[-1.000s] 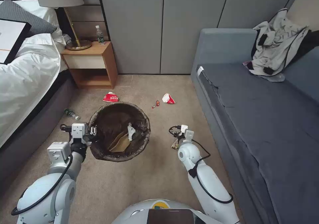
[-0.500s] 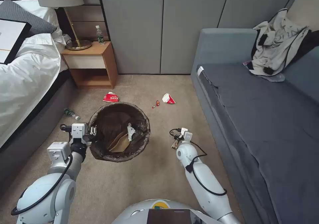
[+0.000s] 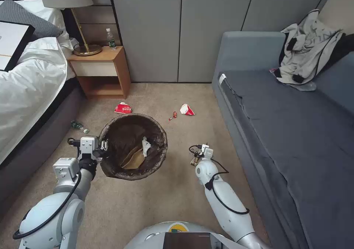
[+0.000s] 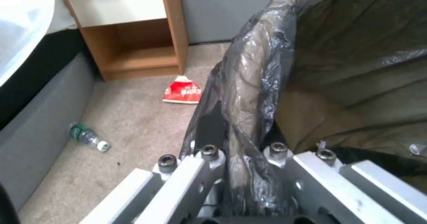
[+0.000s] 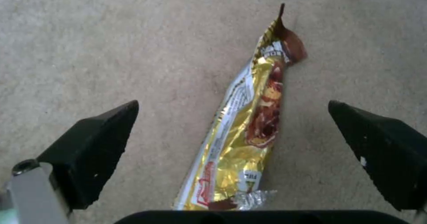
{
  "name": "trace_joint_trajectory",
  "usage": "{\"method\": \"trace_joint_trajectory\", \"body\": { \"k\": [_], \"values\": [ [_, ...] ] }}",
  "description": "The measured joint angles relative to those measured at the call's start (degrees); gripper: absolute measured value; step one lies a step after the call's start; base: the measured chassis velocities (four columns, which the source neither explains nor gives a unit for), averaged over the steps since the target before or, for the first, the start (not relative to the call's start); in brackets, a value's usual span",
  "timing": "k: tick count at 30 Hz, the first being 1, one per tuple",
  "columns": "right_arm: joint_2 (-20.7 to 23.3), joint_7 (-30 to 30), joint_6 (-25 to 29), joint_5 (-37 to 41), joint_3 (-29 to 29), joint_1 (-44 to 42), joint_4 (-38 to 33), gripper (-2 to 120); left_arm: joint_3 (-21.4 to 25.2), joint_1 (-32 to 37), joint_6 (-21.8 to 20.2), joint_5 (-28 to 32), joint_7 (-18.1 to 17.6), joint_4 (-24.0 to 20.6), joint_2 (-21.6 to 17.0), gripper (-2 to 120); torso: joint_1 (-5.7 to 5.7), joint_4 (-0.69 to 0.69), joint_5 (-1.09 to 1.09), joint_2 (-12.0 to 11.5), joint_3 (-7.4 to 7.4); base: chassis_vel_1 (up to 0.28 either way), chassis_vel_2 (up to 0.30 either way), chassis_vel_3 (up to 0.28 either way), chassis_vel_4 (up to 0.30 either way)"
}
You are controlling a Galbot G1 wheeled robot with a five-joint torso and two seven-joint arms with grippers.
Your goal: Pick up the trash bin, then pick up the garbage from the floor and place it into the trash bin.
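The trash bin [image 3: 132,146], lined with a dark bag, hangs just above the carpet. My left gripper [image 3: 104,146] is shut on its left rim, and the left wrist view shows the fingers [image 4: 209,160] clamped on the bag-covered rim [image 4: 249,94]. Tan paper [image 3: 133,159] and a white scrap [image 3: 146,145] lie inside. My right gripper [image 3: 197,155] is open and points down over a yellow wrapper [image 5: 249,124] that lies on the carpet between its fingers [image 5: 95,140]. Other garbage lies beyond the bin: two red-and-white packets [image 3: 123,108] [image 3: 186,110], a small red bit [image 3: 173,115] and a green bottle [image 3: 79,126].
A grey sofa [image 3: 295,131] with clothes [image 3: 308,49] runs along the right. At the left are a bed [image 3: 25,86] and a wooden nightstand [image 3: 101,70] with a lamp and a bottle [image 3: 111,39]. Grey wardrobe doors [image 3: 180,31] close the far side.
My right arm has drawn slightly inward and lower over the yellow wrapper. The left gripper and the bin have stayed put.
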State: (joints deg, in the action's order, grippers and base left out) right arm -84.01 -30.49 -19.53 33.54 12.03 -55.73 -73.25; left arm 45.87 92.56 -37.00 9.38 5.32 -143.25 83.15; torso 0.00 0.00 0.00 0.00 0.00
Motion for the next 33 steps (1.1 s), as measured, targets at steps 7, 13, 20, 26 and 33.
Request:
{"method": "trace_joint_trajectory", "body": {
  "k": [7, 13, 20, 26, 33],
  "values": [
    [-0.3, 0.0, 0.5, 0.0, -0.1, 0.9, 2.5, 100, 0.2, 0.0, 0.1, 0.1, 0.2, 0.0, 0.1, 4, 0.0, 0.0, 0.0, 0.0, 0.0, 0.0, 0.0, 0.0, 0.0],
    [-0.7, 0.5, 1.4, -0.1, -0.1, 2.0, 6.2, 100, 0.1, 0.1, 0.0, 0.7, 0.2, 0.0, 0.2, 4, 0.0, 0.0, 0.0, 0.0, 0.0, 0.0, 0.0, 0.0, 0.0],
    [-1.0, 1.4, 2.6, -0.3, -0.2, 3.0, 9.9, 100, 0.0, 0.1, -0.1, 0.7, 0.1, 0.0, 0.3, 4, 0.0, 0.0, 0.0, 0.0, 0.0, 0.0, 0.0, 0.0, 0.0],
    [-1.2, 1.8, 2.9, -0.4, -0.2, 3.6, 10.9, 100, 0.0, 0.0, -0.3, 0.6, 0.1, 0.0, 0.2, 4, 0.0, 0.0, 0.0, 0.0, 0.0, 0.0, 0.0, 0.0, 0.0],
    [-1.5, 2.1, 3.5, -0.7, -0.3, 4.0, 12.4, 96, -0.6, -0.1, -0.3, 0.0, 0.1, 0.0, 0.2, 4, 0.0, 0.01, 0.0, 0.0, 0.0, 0.0, 0.0, 0.0, 0.0]
  ]
}}
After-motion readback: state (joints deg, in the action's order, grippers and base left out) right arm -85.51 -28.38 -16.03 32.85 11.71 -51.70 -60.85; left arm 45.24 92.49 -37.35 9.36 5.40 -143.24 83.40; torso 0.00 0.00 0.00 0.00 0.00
